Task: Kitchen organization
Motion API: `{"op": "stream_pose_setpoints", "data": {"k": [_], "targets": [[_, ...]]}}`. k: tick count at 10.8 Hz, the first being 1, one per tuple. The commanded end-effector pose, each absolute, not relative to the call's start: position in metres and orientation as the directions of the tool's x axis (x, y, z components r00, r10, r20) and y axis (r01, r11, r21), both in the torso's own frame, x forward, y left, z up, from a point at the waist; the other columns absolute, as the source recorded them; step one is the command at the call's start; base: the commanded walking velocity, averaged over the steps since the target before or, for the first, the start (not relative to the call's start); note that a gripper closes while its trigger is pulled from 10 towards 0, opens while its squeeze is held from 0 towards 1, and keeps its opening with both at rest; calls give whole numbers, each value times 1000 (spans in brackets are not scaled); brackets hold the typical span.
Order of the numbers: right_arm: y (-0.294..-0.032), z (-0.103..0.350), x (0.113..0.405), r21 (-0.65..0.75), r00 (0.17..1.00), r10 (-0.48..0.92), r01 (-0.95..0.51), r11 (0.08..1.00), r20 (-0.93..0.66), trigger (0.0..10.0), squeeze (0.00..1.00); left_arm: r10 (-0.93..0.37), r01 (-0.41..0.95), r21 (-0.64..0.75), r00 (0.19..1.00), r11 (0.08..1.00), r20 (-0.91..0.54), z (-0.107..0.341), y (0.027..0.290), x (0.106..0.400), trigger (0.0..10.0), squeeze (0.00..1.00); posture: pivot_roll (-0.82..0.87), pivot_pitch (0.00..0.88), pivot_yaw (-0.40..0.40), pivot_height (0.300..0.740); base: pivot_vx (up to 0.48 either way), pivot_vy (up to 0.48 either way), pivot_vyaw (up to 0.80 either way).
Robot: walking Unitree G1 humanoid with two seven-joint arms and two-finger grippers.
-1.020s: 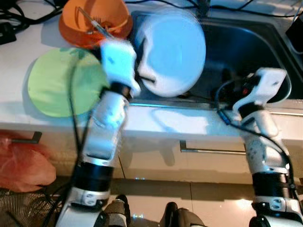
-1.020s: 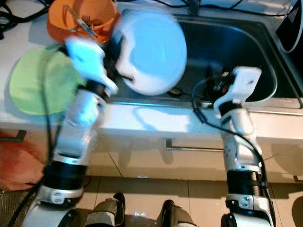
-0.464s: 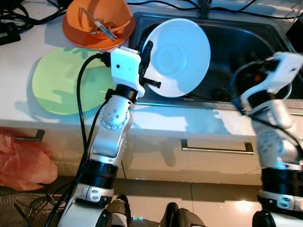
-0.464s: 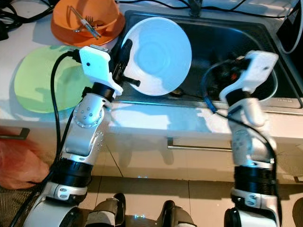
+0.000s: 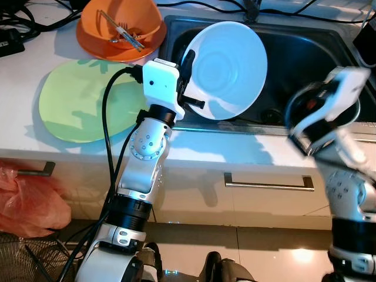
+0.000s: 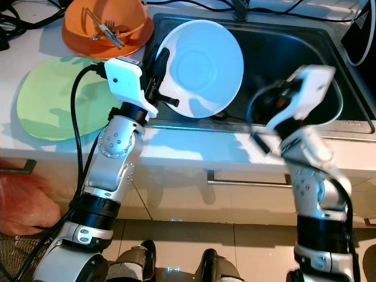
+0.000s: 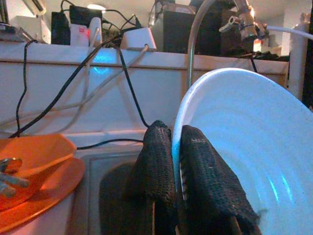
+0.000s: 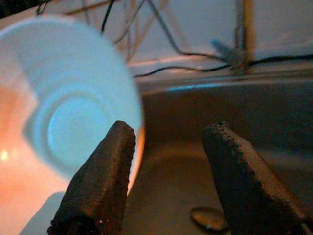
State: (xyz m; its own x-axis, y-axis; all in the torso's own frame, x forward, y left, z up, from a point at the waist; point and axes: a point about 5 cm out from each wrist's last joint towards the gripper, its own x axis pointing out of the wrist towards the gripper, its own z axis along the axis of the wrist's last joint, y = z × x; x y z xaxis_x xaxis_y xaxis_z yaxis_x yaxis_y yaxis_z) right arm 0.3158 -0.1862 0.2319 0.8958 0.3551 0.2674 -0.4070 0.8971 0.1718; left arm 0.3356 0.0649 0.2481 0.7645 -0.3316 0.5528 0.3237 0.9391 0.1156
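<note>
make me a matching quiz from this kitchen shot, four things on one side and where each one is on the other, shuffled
Things:
1. white plate
2. orange bowl
3. green mat
4. right gripper

Places or states:
A. flat on the counter, in front of the orange bowl
B. open, over the sink, holding nothing
C. on the counter left of the sink, with utensils inside
D. pinched by its rim in the left gripper, tilted over the sink's left edge

Pairs: 1-D, 2-C, 3-A, 4-B
</note>
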Motion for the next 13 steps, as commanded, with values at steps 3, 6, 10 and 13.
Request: {"op": "stream_pose_setpoints", "data": {"k": [3, 6, 10, 13], "targets": [[-185, 239, 310, 164, 875, 389, -445, 880, 289, 10000, 0, -337, 339, 115, 724, 934, 602, 261, 61, 335, 10000, 0, 149, 207, -45, 740, 0, 0, 0], [-184, 234, 308, 177, 867, 409, -467, 866, 284, 10000, 0, -337, 346, 107, 718, 932, 608, 262, 60, 335, 10000, 0, 149, 212, -50, 740, 0, 0, 0], [-178, 225, 310, 213, 861, 432, -490, 845, 267, 10000, 0, -352, 386, 79, 713, 919, 607, 262, 59, 333, 10000, 0, 158, 215, -54, 740, 0, 0, 0], [-173, 221, 312, 227, 859, 440, -498, 837, 262, 10000, 0, -367, 417, 65, 702, 906, 610, 263, 54, 331, 10000, 0, 162, 215, -55, 740, 0, 0, 0]]}}
